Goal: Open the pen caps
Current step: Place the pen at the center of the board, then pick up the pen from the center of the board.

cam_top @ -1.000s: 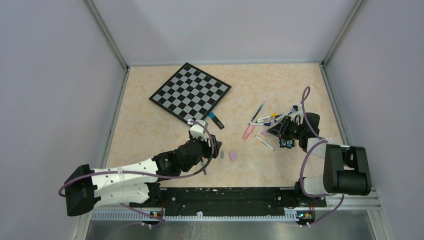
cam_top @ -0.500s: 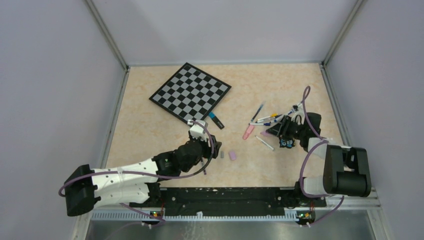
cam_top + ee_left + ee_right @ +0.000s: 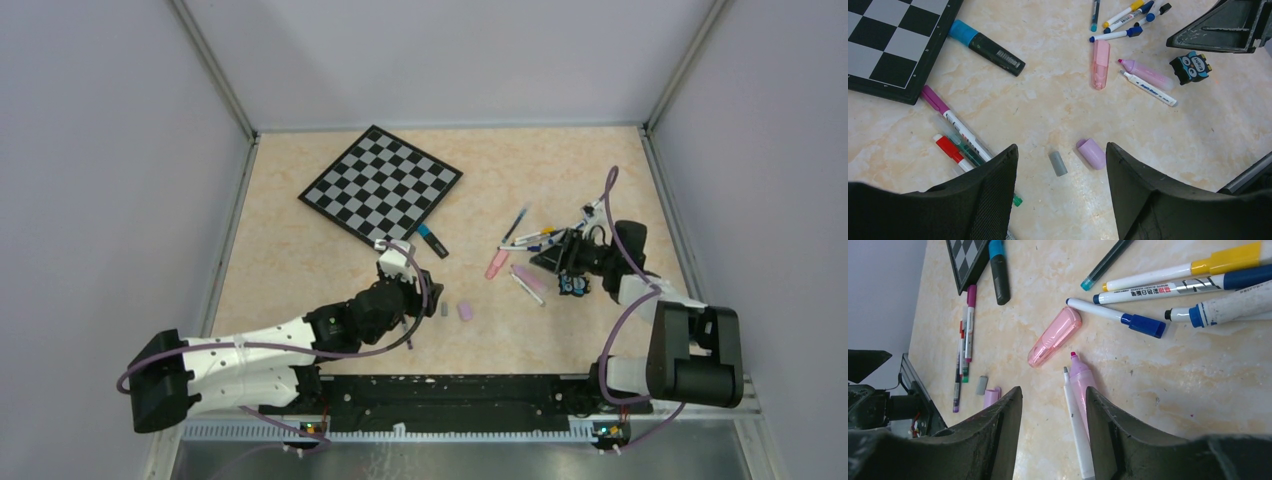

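Left fingers (image 3: pixel 993 195) spread; grey cap (image 3: pixel 1058 163), lilac cap (image 3: pixel 1091 153) between.

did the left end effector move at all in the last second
No. The left end effector stays put, at the same gap from the checkered board's near corner.

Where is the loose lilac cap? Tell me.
In the left wrist view the lilac cap lies low of centre, just right of the grey cap, apart from it.
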